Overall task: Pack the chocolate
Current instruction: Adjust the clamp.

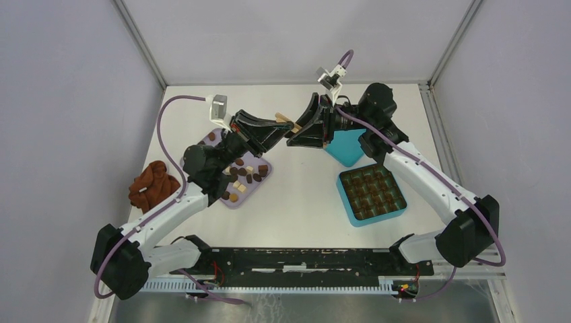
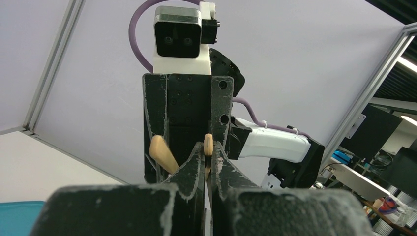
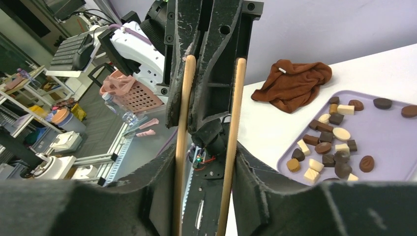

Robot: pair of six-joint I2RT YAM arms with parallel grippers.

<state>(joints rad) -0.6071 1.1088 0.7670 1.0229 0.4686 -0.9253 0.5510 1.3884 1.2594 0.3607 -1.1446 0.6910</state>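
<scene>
The right pincer (image 3: 205, 157), hard up against its own lens, bracketed a pair of wooden tongs (image 3: 239, 98), with both wooden arms lying flat against its inner faces. The left pincer (image 2: 207, 157) was clamped tight on the tongs' other end. The two met in mid-air just beyond the far right corner of the lilac tray (image 3: 388, 142). The chocolate (image 3: 324, 147) lay loose on that tray, with dark, mid-brown and cream pieces mixed together. The teal box (image 1: 377, 219), with its grid of compartments, sat on the table (image 1: 303, 202) well to the tray's right, and a rust-brown cloth (image 3: 295, 83) lay to its left. The step appeared to be a hand-over of the tool, with many pieces not yet packed. The next move would call for one pincer to let go cleanly, leaving the tongs square and free to squeeze over the tray.
</scene>
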